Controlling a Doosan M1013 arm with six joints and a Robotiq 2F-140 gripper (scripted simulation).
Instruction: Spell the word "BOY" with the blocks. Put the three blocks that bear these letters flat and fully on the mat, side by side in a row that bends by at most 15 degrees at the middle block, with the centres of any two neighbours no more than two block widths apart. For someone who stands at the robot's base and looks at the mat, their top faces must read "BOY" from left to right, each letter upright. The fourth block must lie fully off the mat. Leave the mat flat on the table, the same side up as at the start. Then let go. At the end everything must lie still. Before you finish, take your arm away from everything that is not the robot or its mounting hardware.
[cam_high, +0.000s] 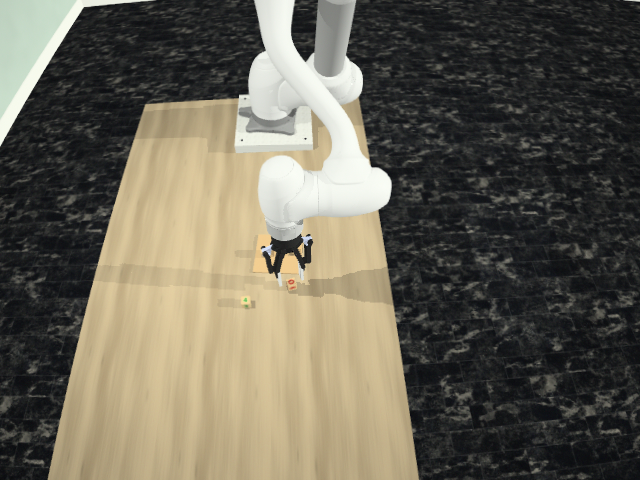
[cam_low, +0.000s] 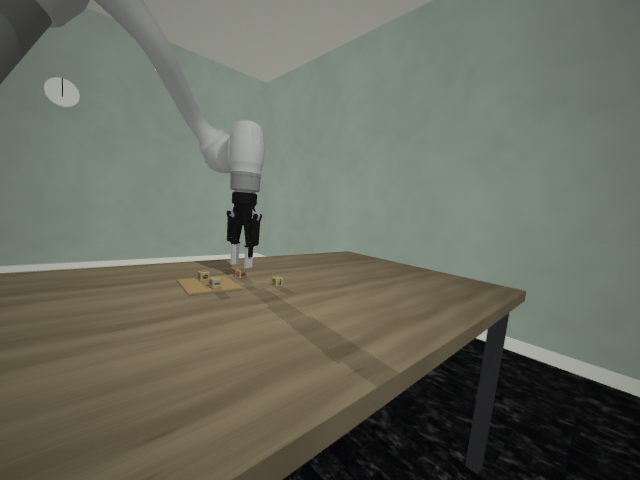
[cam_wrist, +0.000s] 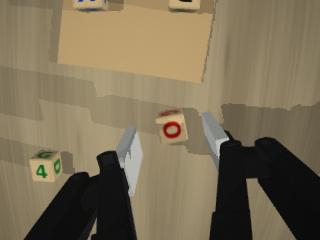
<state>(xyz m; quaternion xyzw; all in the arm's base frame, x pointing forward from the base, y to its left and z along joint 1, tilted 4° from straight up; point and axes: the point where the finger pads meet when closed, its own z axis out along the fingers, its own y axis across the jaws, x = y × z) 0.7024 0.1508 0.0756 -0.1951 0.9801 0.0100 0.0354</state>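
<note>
My gripper (cam_high: 291, 281) (cam_low: 241, 264) (cam_wrist: 171, 134) is open above a block with a red O on top (cam_high: 292, 284) (cam_low: 240, 273) (cam_wrist: 171, 131). This block lies on the table just off the mat (cam_high: 262, 267) (cam_low: 195, 289) (cam_wrist: 135, 50), with nothing gripped. A blue-lettered block (cam_low: 215, 282) (cam_wrist: 90, 4) and a dark-lettered block (cam_low: 203, 275) (cam_wrist: 184, 4) stand on the mat, apart from each other. Their top letters are cut off in the wrist view and hidden or unreadable in the top and exterior views. A block with a green 4 on top (cam_high: 245, 300) (cam_low: 277, 281) (cam_wrist: 42, 170) lies off the mat.
The wooden table (cam_high: 232, 387) (cam_low: 155, 361) carries the robot's white base plate (cam_high: 273, 142) at its far end in the top view. The arm reaches over the mat and hides part of it there. The green-marked block stands outside the fingers, to the left in the wrist view.
</note>
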